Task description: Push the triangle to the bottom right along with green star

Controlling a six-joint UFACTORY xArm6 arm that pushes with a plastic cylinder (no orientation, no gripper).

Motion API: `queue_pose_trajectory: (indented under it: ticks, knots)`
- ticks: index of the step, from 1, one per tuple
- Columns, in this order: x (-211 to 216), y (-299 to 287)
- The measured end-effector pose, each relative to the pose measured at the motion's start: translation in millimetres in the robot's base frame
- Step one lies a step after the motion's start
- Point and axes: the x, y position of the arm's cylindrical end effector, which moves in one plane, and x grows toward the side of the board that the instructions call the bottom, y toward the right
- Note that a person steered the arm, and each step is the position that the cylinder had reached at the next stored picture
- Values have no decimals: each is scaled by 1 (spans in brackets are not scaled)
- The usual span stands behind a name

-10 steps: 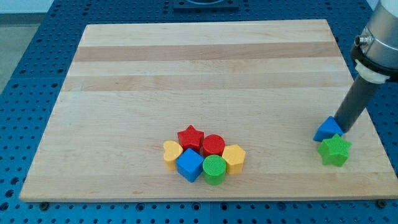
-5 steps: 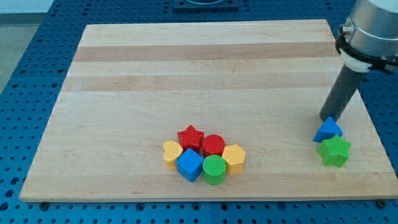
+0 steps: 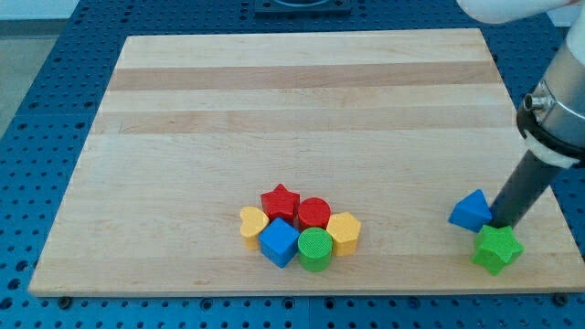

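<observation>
Nearest the view's bottom sits the green star (image 3: 497,249), close to the desk (image 3: 302,110) corner at bottom right. My tip (image 3: 502,223) stands just above the star, wedged between it and the blue triangle (image 3: 472,211), which lies up and to the view's left of the star. There is no pincer to open or close, only the rod. The triangle seems to need a nudge down and rightward

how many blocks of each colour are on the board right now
red: 2, a star and a cylinder
yellow: 2, a heart and a hexagon
blue: 2, a cube and a triangle
green: 2, a cylinder and a star
total: 8
</observation>
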Motion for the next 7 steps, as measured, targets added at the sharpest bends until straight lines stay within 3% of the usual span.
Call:
queue_pose_trajectory:
  ticks: [2, 4, 7]
  knots:
    - [-75, -9]
    - [-36, -54]
    - [-9, -43]
